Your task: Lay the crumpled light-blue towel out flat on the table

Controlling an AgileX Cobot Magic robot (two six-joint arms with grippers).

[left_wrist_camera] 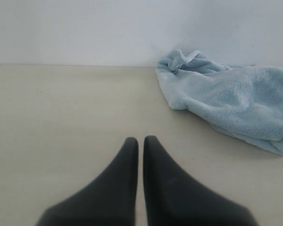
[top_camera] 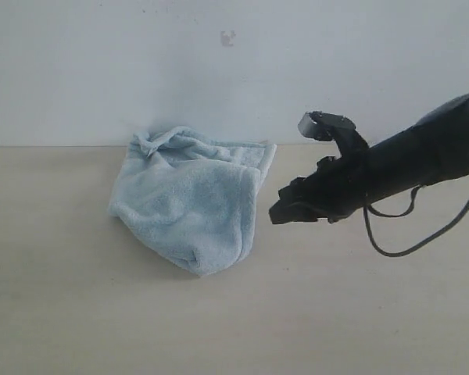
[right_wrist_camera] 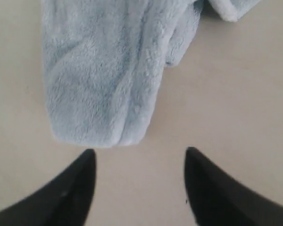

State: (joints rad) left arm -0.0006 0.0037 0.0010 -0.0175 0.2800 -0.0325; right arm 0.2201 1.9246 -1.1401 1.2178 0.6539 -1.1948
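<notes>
The light-blue towel lies crumpled and folded over itself on the beige table, near the back wall. My right gripper hovers just to the right of it, open and empty, a short gap from the cloth. In the right wrist view the towel ends just ahead of the spread black fingertips, with bare table between the right gripper jaws. My left gripper is shut on nothing over bare table, and the towel lies well ahead and to one side. The left arm is outside the exterior view.
A pale wall rises right behind the towel at the table's far edge. A black cable loops under the right arm.
</notes>
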